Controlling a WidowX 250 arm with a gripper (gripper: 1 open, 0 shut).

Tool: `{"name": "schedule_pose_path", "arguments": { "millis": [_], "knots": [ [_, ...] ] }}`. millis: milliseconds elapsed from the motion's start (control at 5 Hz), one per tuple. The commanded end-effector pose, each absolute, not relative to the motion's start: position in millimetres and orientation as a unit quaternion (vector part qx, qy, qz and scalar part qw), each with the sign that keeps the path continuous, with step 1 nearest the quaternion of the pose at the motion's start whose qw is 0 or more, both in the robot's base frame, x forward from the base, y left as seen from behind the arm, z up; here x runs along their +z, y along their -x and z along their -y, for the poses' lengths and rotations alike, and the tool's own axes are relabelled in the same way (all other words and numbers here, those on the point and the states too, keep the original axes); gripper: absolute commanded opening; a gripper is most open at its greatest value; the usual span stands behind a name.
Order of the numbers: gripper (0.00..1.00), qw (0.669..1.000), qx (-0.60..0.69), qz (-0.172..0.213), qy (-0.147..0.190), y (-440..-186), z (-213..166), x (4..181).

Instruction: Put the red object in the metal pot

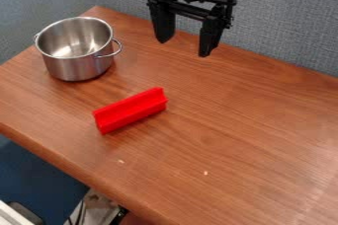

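Above the far side of the surface (pixel 251 150), my end effector (pixel 187 47) hangs spread wide. Nearer me lies the red object (pixel 129 111), apart from the metal pot (pixel 75 51). I judge we're at the approach; next, I should lower over the block.

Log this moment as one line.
tool: open, raised | red block: on table, outside pot | pot: upright, nothing inside

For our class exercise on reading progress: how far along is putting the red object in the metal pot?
Nothing looks done: the metal pot has no red object inside. The gripper is open, holding nothing. The red object lies on the table; grasping and placing remain.
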State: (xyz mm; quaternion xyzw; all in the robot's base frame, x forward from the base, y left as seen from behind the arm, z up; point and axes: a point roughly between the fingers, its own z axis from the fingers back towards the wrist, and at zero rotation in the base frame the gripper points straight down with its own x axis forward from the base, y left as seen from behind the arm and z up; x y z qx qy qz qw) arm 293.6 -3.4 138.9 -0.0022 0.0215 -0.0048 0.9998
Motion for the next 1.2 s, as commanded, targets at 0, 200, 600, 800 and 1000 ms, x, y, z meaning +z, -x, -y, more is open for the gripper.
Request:
{"name": "schedule_pose_path", "arguments": {
  "millis": [0, 200, 600, 800, 1000],
  "knots": [
    [1.0, 1.0, -0.002, -0.021, -0.009, -285.8, 7.5, 121.4],
    [1.0, 0.999, -0.018, -0.035, -0.027, -266.3, -9.3, 112.6],
    [0.0, 0.998, -0.014, -0.036, -0.044, -247.6, -54.3, 104.3],
    [1.0, 0.996, -0.086, -0.007, -0.036, -262.3, -63.1, 93.4],
    [1.0, 0.989, -0.145, 0.012, -0.022, -277.4, -65.2, 86.2]
  ]
}}
